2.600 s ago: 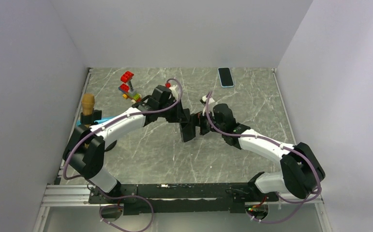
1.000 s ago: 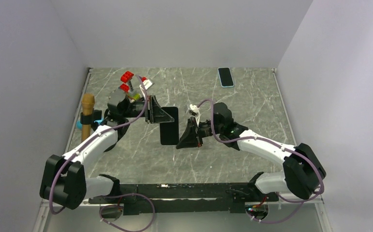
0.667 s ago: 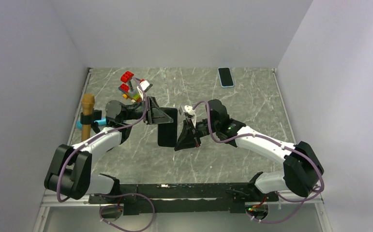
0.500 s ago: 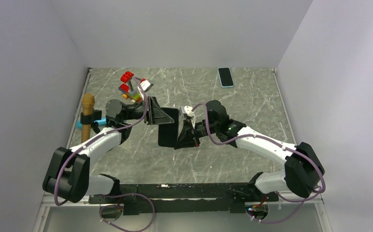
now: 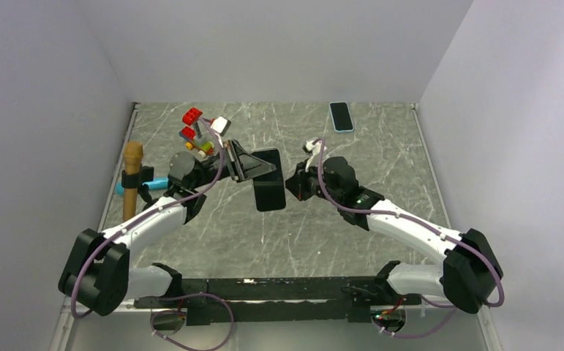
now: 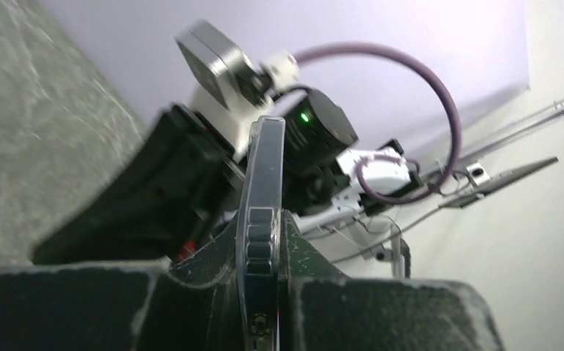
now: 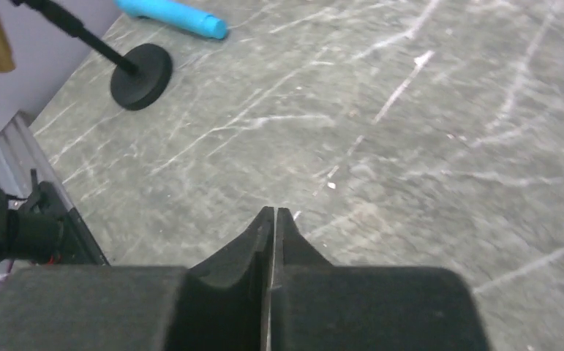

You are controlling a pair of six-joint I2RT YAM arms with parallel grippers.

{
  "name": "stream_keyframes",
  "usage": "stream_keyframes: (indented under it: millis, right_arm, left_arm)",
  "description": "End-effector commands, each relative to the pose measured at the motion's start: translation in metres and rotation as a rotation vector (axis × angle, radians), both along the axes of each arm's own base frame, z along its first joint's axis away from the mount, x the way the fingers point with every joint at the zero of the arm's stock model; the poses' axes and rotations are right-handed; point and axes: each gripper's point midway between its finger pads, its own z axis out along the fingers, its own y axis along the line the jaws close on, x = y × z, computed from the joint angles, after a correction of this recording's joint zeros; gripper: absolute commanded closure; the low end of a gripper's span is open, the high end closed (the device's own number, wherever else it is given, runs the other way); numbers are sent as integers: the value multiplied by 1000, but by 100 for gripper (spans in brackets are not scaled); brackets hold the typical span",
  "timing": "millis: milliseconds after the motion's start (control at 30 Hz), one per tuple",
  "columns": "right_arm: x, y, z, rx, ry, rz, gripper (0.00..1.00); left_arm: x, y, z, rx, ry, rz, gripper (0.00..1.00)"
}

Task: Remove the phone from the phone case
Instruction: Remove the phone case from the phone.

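Around: toy bricks, blue-cased phone, brown-topped stand, all well aside.
Left claw: clamped on black phone.
Right claw: closed, empty, just beside it.

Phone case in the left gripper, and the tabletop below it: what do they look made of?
Phone case: probably soft plastic or rubbery TPU. Its rim looks smoky and translucent with moulded button bumps, though it reads plain black from above. Tabletop: marble-look grey-green with white veins and a low sheen. It could be stone or printed laminate; the views cannot settle which.
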Motion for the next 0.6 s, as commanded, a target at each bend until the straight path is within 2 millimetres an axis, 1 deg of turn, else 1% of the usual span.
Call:
stream_keyframes:
  millis: [0, 33, 100, 133, 167, 233, 267, 333, 400, 467, 533, 567]
  right_arm:
    - [3, -17, 17, 89, 10, -81, 79]
    - [-3, -21, 12, 52, 27, -66, 67]
    - [-5, -32, 9, 4, 38, -75, 46]
    - [-8, -38, 3, -21, 63, -85, 36]
    - [-8, -44, 0, -33, 89, -99, 29]
    - [-10, -52, 0, -17, 162, -112, 20]
    - [-14, -50, 6, 22, 193, -69, 19]
    - [-30, -39, 21, 123, 247, 55, 19]
    - [-51, -24, 42, 242, 282, 192, 24]
    - [-64, -14, 56, 347, 309, 281, 28]
    - [-70, -5, 66, 420, 317, 338, 29]
    - [-71, 0, 66, 435, 324, 349, 30]
  left_arm:
    - [-14, -5, 27, -9, -43, -8, 100]
    - [-7, -5, 21, 29, -61, 34, 100]
    - [4, -2, 8, 101, -45, 100, 100]
    - [8, 0, 1, 138, -34, 125, 100]
    - [12, 3, -3, 163, -30, 151, 100]
    - [17, 9, -8, 190, -35, 193, 100]
    - [18, 12, -10, 198, -35, 210, 100]
    - [22, 17, -13, 212, -35, 231, 100]
    - [24, 21, -16, 220, -31, 245, 100]
    - [27, 25, -17, 220, -29, 260, 100]
    - [29, 29, -18, 228, -29, 279, 100]
    - [30, 30, -18, 235, -31, 289, 100]
